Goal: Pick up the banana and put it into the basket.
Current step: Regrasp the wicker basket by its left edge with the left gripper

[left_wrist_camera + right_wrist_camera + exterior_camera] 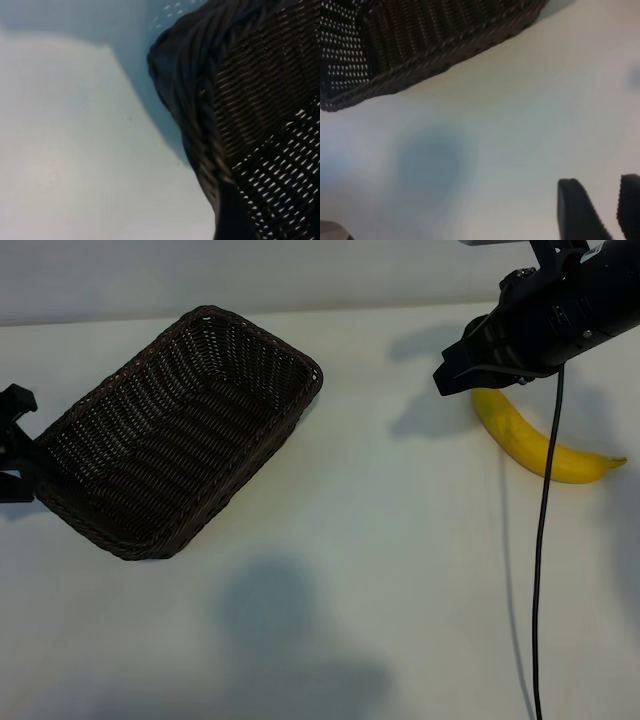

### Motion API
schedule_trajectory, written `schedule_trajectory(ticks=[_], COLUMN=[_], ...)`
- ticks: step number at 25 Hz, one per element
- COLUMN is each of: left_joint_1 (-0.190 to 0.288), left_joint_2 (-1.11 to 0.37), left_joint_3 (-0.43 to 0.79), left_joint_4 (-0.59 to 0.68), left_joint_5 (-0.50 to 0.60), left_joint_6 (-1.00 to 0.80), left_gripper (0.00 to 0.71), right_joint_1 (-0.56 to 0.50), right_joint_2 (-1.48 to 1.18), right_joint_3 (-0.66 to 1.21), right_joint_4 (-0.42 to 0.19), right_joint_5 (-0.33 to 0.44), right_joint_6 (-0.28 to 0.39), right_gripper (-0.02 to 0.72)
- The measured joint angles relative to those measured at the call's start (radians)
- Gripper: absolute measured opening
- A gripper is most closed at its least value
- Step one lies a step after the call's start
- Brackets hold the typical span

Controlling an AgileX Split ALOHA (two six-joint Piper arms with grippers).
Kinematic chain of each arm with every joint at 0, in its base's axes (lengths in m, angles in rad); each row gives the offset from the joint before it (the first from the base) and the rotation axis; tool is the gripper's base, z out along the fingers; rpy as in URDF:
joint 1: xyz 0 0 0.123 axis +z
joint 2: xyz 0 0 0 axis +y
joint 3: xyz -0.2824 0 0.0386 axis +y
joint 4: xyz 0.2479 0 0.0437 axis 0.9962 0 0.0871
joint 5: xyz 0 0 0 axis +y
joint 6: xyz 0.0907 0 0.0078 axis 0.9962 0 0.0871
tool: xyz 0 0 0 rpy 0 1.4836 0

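The yellow banana (545, 445) lies on the white table at the right, its upper end under my right arm. My right gripper (455, 375) hovers just left of that end. In the right wrist view it (600, 182) stands open with bare table between its dark fingertips, and the banana is out of that view. The dark-brown wicker basket (185, 430) sits at the left, empty. My left gripper (12, 445) is at the basket's left corner, open, with the corner between its fingers. The left wrist view shows the basket rim (200, 125) and one dark finger (234, 215) against it.
A black cable (541, 540) hangs from the right arm down across the table, passing over the banana. White tabletop (380, 540) stretches between basket and banana. The basket's long side (445, 50) shows in the right wrist view.
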Motion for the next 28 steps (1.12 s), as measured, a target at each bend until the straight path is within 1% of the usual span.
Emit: schedule_trajectory(ticks=[7, 14, 23, 28], left_joint_1=[0.000, 0.000, 0.000, -0.001], left_joint_2=[0.017, 0.017, 0.020, 0.070], left_joint_3=[0.000, 0.000, 0.000, 0.000], left_joint_4=[0.003, 0.127, 0.132, 0.124], left_joint_5=[-0.021, -0.034, -0.074, -0.095], left_joint_6=[-0.052, -0.165, -0.172, -0.171], left_gripper=[0.435, 0.435, 0.435, 0.436], right_joint_1=[0.000, 0.000, 0.000, 0.000], right_joint_2=[0.000, 0.000, 0.000, 0.000], right_joint_3=[0.000, 0.000, 0.000, 0.000], right_joint_4=[0.001, 0.001, 0.001, 0.001], right_joint_5=[-0.002, -0.016, -0.030, -0.033], right_joint_6=[0.000, 0.000, 0.000, 0.000], right_gripper=[0.248, 0.248, 0.248, 0.248])
